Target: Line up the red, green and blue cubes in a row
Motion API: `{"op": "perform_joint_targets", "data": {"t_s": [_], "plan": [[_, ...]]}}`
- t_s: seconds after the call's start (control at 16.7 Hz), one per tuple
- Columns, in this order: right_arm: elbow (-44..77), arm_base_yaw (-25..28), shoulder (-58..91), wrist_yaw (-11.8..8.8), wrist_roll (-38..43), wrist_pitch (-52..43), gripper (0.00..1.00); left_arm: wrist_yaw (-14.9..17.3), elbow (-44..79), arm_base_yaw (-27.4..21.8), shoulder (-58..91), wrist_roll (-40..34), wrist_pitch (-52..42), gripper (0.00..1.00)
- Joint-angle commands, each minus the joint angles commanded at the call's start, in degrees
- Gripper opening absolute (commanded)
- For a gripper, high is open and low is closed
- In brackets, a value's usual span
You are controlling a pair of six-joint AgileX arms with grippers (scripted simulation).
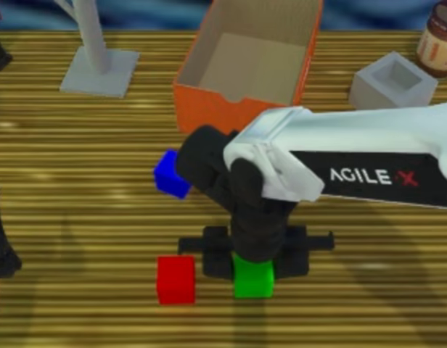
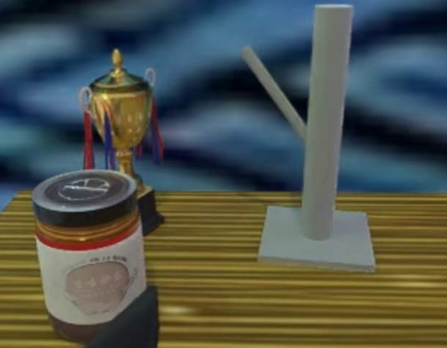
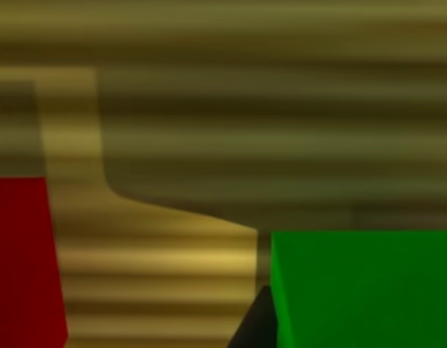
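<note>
Three cubes show from above: the red cube (image 1: 175,279) and green cube (image 1: 252,278) side by side near the desk's (image 1: 78,210) front edge with a gap between them, the blue cube (image 1: 171,173) farther back, before the orange box (image 1: 245,61). Right hand (image 1: 254,262) sits over the green cube; whether it clamps, I cannot tell. Its wrist view shows only green (image 3: 361,286) and red (image 3: 24,261). Left wrist view shows a jar (image 2: 89,254), trophy (image 2: 122,116) and grey stand (image 2: 321,167).
</note>
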Motion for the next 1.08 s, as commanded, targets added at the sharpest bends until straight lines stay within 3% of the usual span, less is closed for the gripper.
{"op": "perform_joint_targets", "data": {"t_s": [0.72, 1.08], "plan": [[0.00, 0.00, 0.00, 0.00, 0.00, 0.00, 0.98, 0.00, 0.00, 0.00, 0.00, 0.00, 0.00, 1.00], [0.00, 0.00, 0.00, 0.00, 0.00, 0.00, 1.00, 0.00, 0.00, 0.00, 0.00, 0.00, 0.00, 1.00]]}}
